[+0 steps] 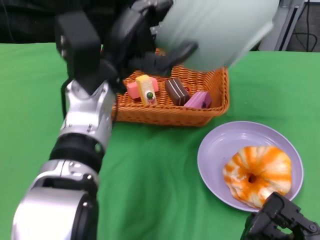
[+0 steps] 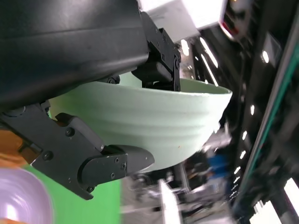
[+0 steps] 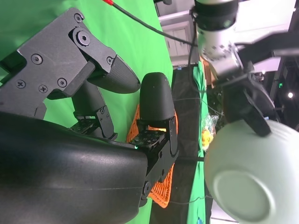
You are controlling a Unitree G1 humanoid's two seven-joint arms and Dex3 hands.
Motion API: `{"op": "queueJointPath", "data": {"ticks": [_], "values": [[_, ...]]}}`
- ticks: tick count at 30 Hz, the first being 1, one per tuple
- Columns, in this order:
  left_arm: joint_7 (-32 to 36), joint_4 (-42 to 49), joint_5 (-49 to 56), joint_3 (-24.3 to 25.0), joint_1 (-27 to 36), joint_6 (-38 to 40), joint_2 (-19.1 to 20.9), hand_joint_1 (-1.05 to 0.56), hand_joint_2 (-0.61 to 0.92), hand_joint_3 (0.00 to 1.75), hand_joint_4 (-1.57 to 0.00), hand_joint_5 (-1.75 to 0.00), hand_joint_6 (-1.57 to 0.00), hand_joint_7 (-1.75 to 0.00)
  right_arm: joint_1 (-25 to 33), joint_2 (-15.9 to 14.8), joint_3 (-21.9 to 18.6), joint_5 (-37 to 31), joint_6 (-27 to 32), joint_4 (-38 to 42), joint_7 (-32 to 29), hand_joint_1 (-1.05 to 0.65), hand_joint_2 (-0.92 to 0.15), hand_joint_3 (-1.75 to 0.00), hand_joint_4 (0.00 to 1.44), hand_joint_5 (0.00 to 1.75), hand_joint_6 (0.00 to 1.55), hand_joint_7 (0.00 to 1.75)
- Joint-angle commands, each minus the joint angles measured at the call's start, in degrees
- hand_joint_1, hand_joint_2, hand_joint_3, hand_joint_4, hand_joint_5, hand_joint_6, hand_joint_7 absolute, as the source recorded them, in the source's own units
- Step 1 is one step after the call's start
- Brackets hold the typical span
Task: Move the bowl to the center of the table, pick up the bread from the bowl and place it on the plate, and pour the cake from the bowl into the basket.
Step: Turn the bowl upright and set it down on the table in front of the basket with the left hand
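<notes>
fingers (image 2: 117, 165) of the left hand (image 1: 135, 45) are clamping the bowl (image 1: 220, 30), some lying against its outer wall and one hooked over the rim, as the left wrist view shows. that hand is holding the pale green bowl tipped up in the air above the back of the basket (image 1: 172, 116). cakes (image 1: 167, 91) are lying inside the orange wicker basket: a yellow-and-pink piece, a brown one and a pink one. bread (image 1: 258, 174), ring-shaped with orange stripes, is sitting on the purple plate (image 1: 220, 150), which is resting on the green table (image 1: 160, 175) just beside the basket's near right corner. right hand (image 1: 280, 220) is hovering low at the plate's near edge, its fingers (image 3: 156, 95) closed together and holding nothing. in the right wrist view the bowl's round base is facing the camera.
</notes>
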Motion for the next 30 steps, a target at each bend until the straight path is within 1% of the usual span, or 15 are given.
{"op": "queueJointPath", "data": {"ticks": [1, 3, 7, 9, 11, 14, 15, 17, 20, 21, 22, 23, 26, 29, 30], "values": [[-0.11, -1.61, 4.33, -2.62, 2.24, -10.92, 3.72, -0.33, 0.73, 0.84, -0.78, -1.75, -0.7, -1.49, 0.38, -0.57, -0.4, 0.79, 0.23, -0.56, 0.03, -0.07, -0.37, -1.44, 0.71, 1.75, 0.54, 1.69], [1.04, -1.36, 7.61, -4.4, 3.57, -17.31, 5.57, -0.32, 0.74, 0.81, -0.77, -1.75, -0.7, -1.47, 0.28, -0.6, -0.43, 0.73, 0.22, -0.52, 0.07, -0.07, -0.37, -1.45, 0.71, 1.75, 0.54, 1.69], [5.01, 0.44, 13.02, -6.41, 4.26, -25.5, 8.23, -0.31, 0.76, 0.78, -0.76, -1.75, -0.66, -1.51, 0.34, -0.64, -0.27, 1.49, 0.74, -0.78, 0.26, -0.07, -0.37, -1.46, 0.71, 1.75, 0.54, 1.69], [8.93, 1.13, 17.7, -7.13, 4.7, -31.52, 9.93, -0.25, 0.66, 0.86, -0.72, -1.75, -0.62, -1.53, 0.31, -0.72, -0.33, 0.85, 0.42, -0.77, 0.08, -0.08, -0.36, -1.46, 0.71, 1.75, 0.55, 1.69], [13.09, 1.98, 21.85, -7.58, 5.09, -36.19, 11.19, -0.24, 0.59, 0.92, -0.7, -1.75, -0.64, -1.49, 0.34, -0.7, -0.36, 0.47, 0.29, -0.8, -0.07, -0.09, -0.36, -1.45, 0.71, 1.75, 0.55, 1.69], [19.27, 2.54, 28.06, -8.0, 5.42, -40.25, 12.94, -0.24, 0.54, 0.99, -0.7, -1.75, -0.66, -1.44, 0.39, -0.7, -0.2, 0.91, 0.64, -1.04, 0.08, -0.1, -0.36, -1.45, 0.71, 1.75, 0.55, 1.69], [21.97, 1.93, 31.42, -7.9, 5.89, -41.49, 13.93, -0.26, 0.54, 1.0, -0.69, -1.75, -0.67, -1.44, 0.4, -0.74, -0.19, 0.97, 0.67, -1.06, 0.13, -0.11, -0.38, -1.41, 0.71, 1.75, 0.55, 1.68], [27.02, 0.97, 37.08, -7.95, 6.64, -42.98, 15.55, -0.28, 0.54, 1.01, -0.69, -1.75, -0.67, -1.44, 0.43, -0.8, -0.17, 1.06, 0.76, -1.09, 0.19, -0.12, -0.39, -1.39, 0.71, 1.75, 0.55, 1.68], [34.58, -0.29, 44.26, -7.78, 8.32, -45.01, 17.62, -0.31, 0.62, 0.89, -0.69, -1.74, -0.68, -1.43, 0.46, -0.85, -0.06, 1.51, 1.25, -1.32, 0.27, -0.11, -0.4, -1.39, 0.71, 1.75, 0.55, 1.67], [37.19, -0.65, 46.48, -7.79, 8.84, -45.59, 18.24, -0.31, 0.66, 0.81, -0.69, -1.74, -0.7, -1.37, 0.45, -0.85, -0.04, 1.54, 1.37, -1.39, 0.25, -0.1, -0.4, -1.39, 0.71, 1.75, 0.55, 1.67], [40.13, -1.06, 48.78, -7.68, 9.54, -46.27, 18.82, -0.3, 0.68, 0.77, -0.69, -1.75, -0.71, -1.34, 0.4, -0.86, -0.05, 1.51, 1.39, -1.41, 0.25, -0.1, -0.4, -1.39, 0.71, 1.75, 0.55, 1.67], [42.87, -1.38, 50.84, -7.8, 9.96, -46.59, 19.3, -0.27, 0.68, 0.74, -0.69, -1.75, -0.71, -1.36, 0.37, -0.87, -0.06, 1.47, 1.39, -1.41, 0.27, -0.09, -0.4, -1.4, 0.71, 1.75, 0.55, 1.67], [50.81, -2.34, 56.73, -8.86, 11.1, -46.58, 21.06, -0.24, 0.66, 0.74, -0.69, -1.75, -0.67, -1.45, 0.26, -0.84, -0.1, 1.09, 1.5, -1.53, 0.09, -0.07, -0.4, -1.41, 0.71, 1.75, 0.55, 1.66], [59.9, -3.54, 63.08, -10.72, 12.42, -46.11, 23.59, -0.22, 0.66, 0.73, -0.69, -1.75, -0.66, -1.44, 0.13, -0.8, -0.06, 1.11, 2.06, -1.81, -0.05, -0.07, -0.39, -1.41, 0.71, 1.75, 0.55, 1.66], [63.29, -3.75, 65.15, -11.54, 12.85, -45.85, 24.51, -0.23, 0.71, 0.64, -0.69, -1.75, -0.64, -1.49, 0.04, -0.83, -0.07, 1.26, 2.13, -1.78, 0.05, -0.08, -0.39, -1.41, 0.71, 1.75, 0.55, 1.66]]}}
